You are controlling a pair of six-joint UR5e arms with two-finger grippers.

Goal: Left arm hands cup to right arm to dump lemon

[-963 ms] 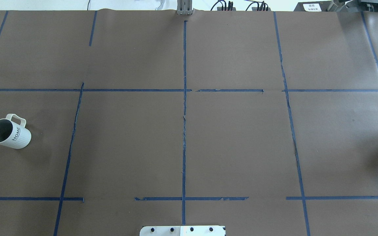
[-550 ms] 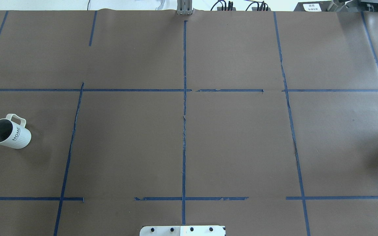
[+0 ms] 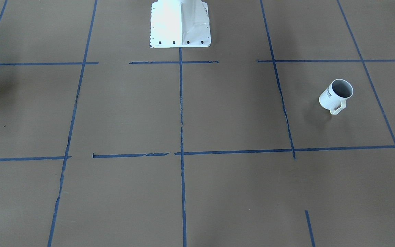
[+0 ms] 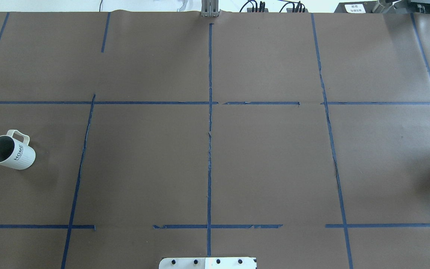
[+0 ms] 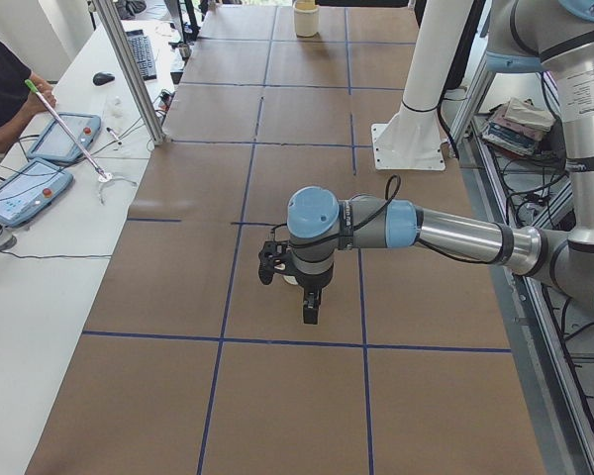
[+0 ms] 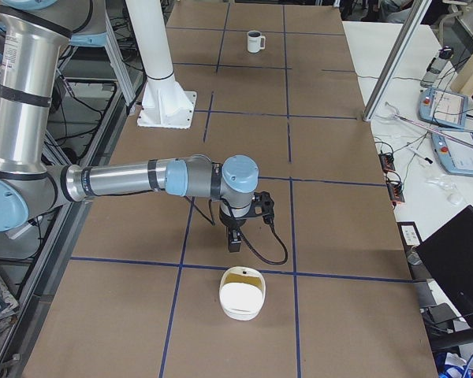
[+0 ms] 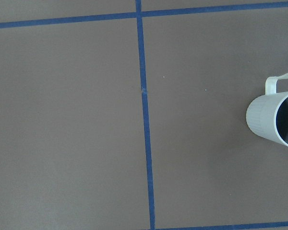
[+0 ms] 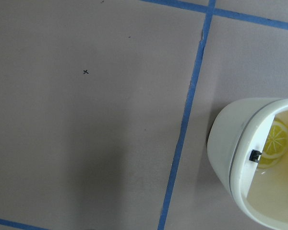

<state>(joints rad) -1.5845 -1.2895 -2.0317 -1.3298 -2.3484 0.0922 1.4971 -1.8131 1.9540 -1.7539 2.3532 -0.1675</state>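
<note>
The white ribbed cup (image 4: 10,150) with "HOME" on its side stands upright at the table's far left, handle away from the robot. It also shows in the front-facing view (image 3: 335,94) and at the far end in the right view (image 6: 255,41). Its grey inside shows nothing. The left wrist view catches the cup (image 7: 273,117) at its right edge. My left gripper (image 5: 309,302) points down over the table; it is open. My right gripper (image 6: 235,239) hangs just behind a white tub (image 6: 240,303), open. A yellow lemon slice (image 8: 273,143) lies in that tub (image 8: 225,143).
The white robot pedestal (image 3: 180,24) stands at the table's near-robot edge. Blue tape lines grid the brown table cover. A person (image 5: 2,84) sits at a side table with tablets (image 5: 25,188) beyond a metal post (image 5: 129,69). A monitor (image 6: 457,252) stands off the table.
</note>
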